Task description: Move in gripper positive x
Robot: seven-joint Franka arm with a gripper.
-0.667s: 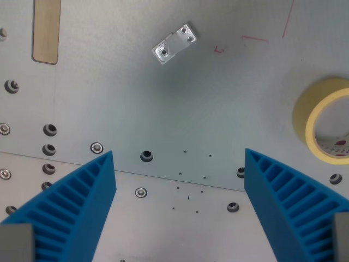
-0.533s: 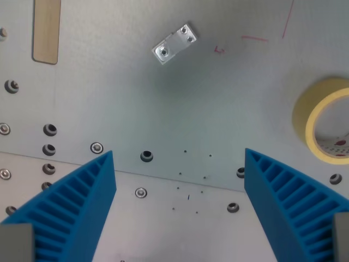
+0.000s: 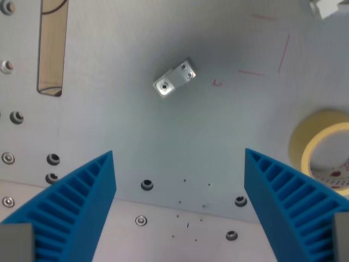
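Observation:
My gripper is open and empty, its two blue ribbed fingers spread wide at the bottom left and bottom right of the wrist view. Below them lies a grey metal plate with screws and holes. A small shiny metal bracket lies on the plate above the gap between the fingers, well apart from them.
A roll of yellow tape lies at the wrist view's right edge. A tan wooden slot runs down at the upper left. Red pen marks are on the plate at the upper right. A white object shows in the top right corner.
The whole scene has shifted downward in the view, so the camera has moved. The bracket, tape and screws sit lower in the picture. The fingers keep the same opening.

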